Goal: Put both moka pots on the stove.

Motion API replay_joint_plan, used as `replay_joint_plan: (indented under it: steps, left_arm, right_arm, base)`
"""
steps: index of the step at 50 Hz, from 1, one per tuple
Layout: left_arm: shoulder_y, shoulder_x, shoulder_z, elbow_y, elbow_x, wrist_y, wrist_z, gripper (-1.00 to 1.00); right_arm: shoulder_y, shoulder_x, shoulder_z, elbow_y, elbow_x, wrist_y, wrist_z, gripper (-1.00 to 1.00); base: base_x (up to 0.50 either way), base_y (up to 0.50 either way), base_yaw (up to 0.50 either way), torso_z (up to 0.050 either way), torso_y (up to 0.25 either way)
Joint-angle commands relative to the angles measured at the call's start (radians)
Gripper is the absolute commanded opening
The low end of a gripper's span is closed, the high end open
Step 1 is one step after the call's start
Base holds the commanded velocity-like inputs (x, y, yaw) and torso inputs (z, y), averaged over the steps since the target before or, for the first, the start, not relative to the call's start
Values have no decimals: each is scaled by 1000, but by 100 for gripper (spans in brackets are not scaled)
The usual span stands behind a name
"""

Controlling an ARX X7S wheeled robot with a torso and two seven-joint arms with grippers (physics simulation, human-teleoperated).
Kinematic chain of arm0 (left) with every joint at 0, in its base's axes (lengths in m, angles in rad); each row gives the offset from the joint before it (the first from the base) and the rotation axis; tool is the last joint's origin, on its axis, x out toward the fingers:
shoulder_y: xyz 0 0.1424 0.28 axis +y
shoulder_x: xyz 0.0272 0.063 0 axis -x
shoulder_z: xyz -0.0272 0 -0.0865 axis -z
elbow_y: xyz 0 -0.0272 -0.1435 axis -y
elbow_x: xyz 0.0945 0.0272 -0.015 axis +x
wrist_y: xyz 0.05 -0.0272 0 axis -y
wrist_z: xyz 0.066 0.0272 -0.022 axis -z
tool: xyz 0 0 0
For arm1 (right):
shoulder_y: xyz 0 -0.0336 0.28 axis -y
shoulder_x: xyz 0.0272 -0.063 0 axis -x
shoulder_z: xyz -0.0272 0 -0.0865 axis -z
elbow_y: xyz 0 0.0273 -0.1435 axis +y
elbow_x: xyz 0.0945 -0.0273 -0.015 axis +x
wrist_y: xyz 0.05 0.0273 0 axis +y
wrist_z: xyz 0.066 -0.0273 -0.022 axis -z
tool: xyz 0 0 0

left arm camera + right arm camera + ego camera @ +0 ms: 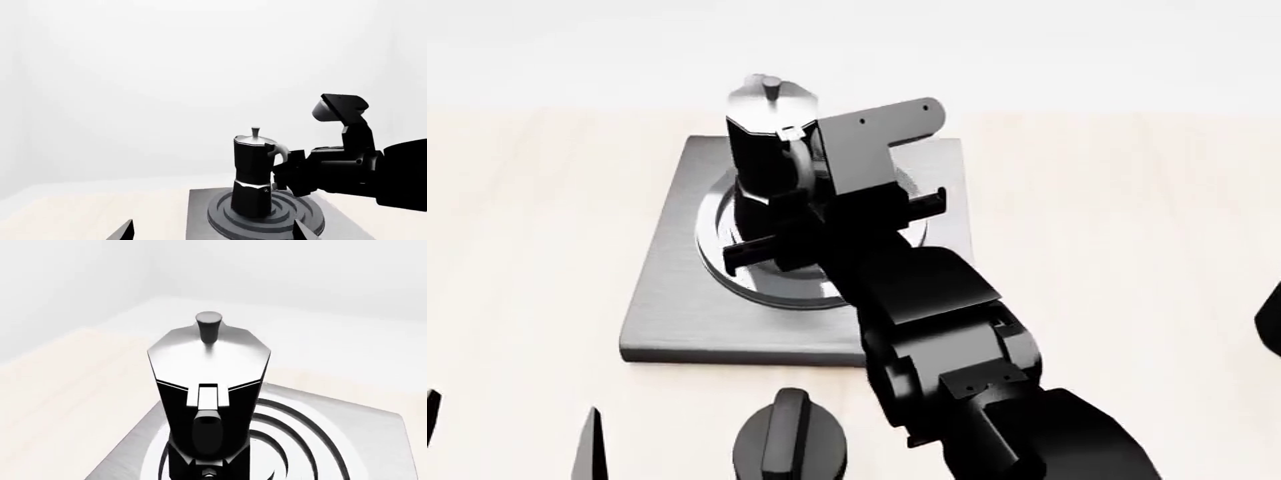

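Note:
One moka pot (pixel 761 150) stands upright on the ring burner of the grey stove (pixel 667 300). It also shows in the left wrist view (pixel 252 175) and close up in the right wrist view (pixel 207 370). My right gripper (pixel 801 185) reaches in from the front right. It is closed around the pot's handle, as the left wrist view (pixel 290 172) also shows. My left gripper (pixel 213 236) is open and empty, low in front of the stove and off to its left. Only its fingertips show in the head view (pixel 510 440). The second moka pot shows only its edge, at the far right.
A squat black round knob with a ridge (pixel 787 440) sits on the light wooden table (pixel 534 200) just in front of the stove's front edge. The second moka pot's dark edge (pixel 1272 320) shows at the far right. White walls lie behind the table.

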Motion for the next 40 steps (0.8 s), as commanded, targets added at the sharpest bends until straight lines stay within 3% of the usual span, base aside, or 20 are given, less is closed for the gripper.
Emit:
replay_joint_plan:
  steps: [1, 26, 27, 40]
  left_arm:
    - [2, -1, 0, -2, 0, 15, -4, 100]
    - [2, -6, 2, 1, -5, 20, -8, 100]
    - [2, -6, 2, 1, -6, 22, -8, 100]
    - [0, -6, 7, -6, -6, 27, -10, 100]
  right_arm:
    - [4, -2, 6, -10, -9, -14, 4, -100]
    - [-33, -2, 8, 3, -24, 17, 2, -100]
    - [-32, -2, 8, 3, -24, 18, 1, 100]
    - [-33, -1, 28, 22, 9, -58, -68, 100]
  base:
    - [0, 0, 0, 0, 0]
    - [0, 0, 0, 0, 0]
    - [0, 0, 0, 0, 0]
    - [0, 0, 0, 0, 0]
